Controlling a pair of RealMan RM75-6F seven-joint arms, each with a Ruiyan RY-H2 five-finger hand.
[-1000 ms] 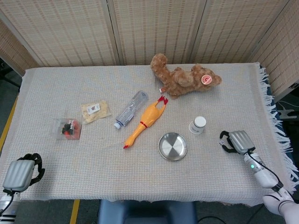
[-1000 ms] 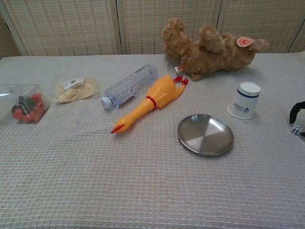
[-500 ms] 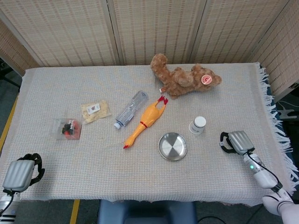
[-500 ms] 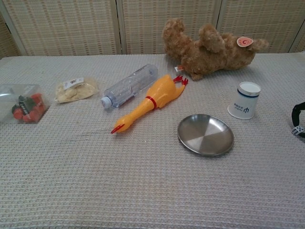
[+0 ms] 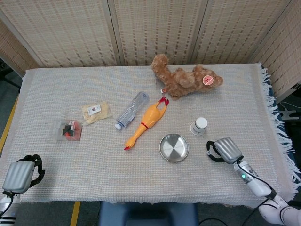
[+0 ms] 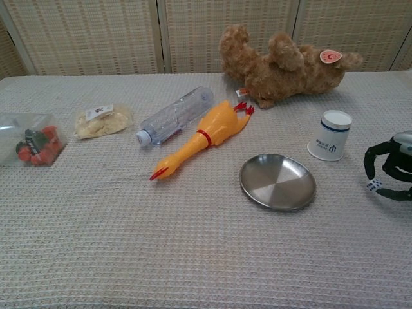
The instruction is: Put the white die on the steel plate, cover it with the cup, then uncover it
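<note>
- The right hand (image 6: 391,168) was at the table's right side, above the cloth, well right of the plate (image 6: 278,182) and a little nearer the camera than the cup (image 6: 330,135).
- Its dark fingers (image 6: 371,159) were curled down, and the white die (image 6: 373,185) was pinched at their tips, off the cloth and not on the plate.
- In the head view the same hand (image 5: 225,149) showed its grey back, with the fingers (image 5: 211,149) pointing toward the plate (image 5: 174,148); the die was too small to make out there.
- The plate lay bare on the cloth, with the cup (image 5: 199,126) upside down to its upper right, apart from it.
- The left hand (image 5: 19,174) rested at the near left corner of the table (image 5: 70,188), fingers curled in; nothing showed in it.
- A yellow rubber chicken (image 6: 201,138) lay slantwise left of the plate, beside a clear bottle (image 6: 176,116).
- A brown teddy bear (image 6: 283,62) lay on its back at the far edge, behind the cup.
- A snack bag (image 6: 101,121) and a clear box (image 6: 30,139) with red pieces inside lay on the left side of the table, the box further left.
</note>
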